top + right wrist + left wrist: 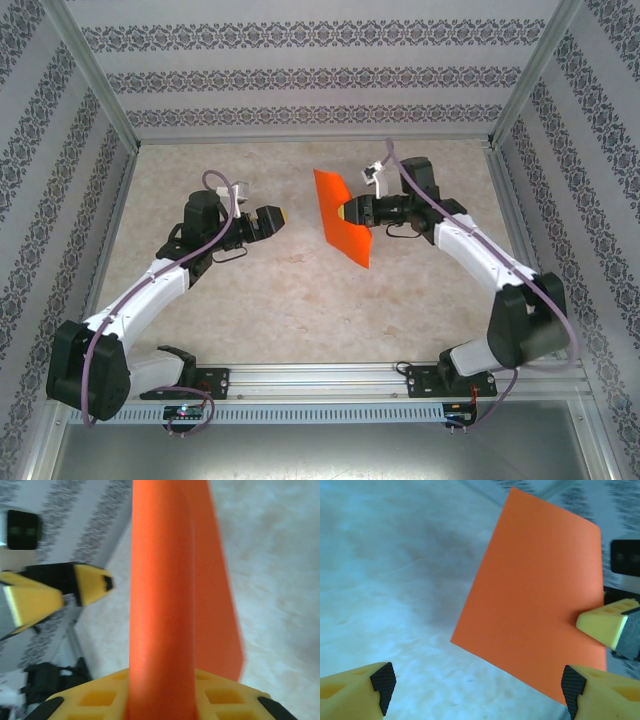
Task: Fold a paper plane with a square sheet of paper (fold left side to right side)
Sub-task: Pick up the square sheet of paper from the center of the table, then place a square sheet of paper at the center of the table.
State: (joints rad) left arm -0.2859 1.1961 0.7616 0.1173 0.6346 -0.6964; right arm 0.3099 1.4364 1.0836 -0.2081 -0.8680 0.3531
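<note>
Nearest you, your left gripper [278,217] stands wide open and empty, apart from the square sheet of paper [332,205]. The sheet is up off the table [300,310], almost on edge, pinched at the edge facing the right arm by your right gripper [347,212]. Expect it to be featherlight, limp and slick: it bows in the right wrist view, so take the free left edge midway, flat between the pads, without tugging.

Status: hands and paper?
Left hand open, apart from orange sheet. Right hand shut on it, sheet roughly upright. Nothing in the way.
</note>
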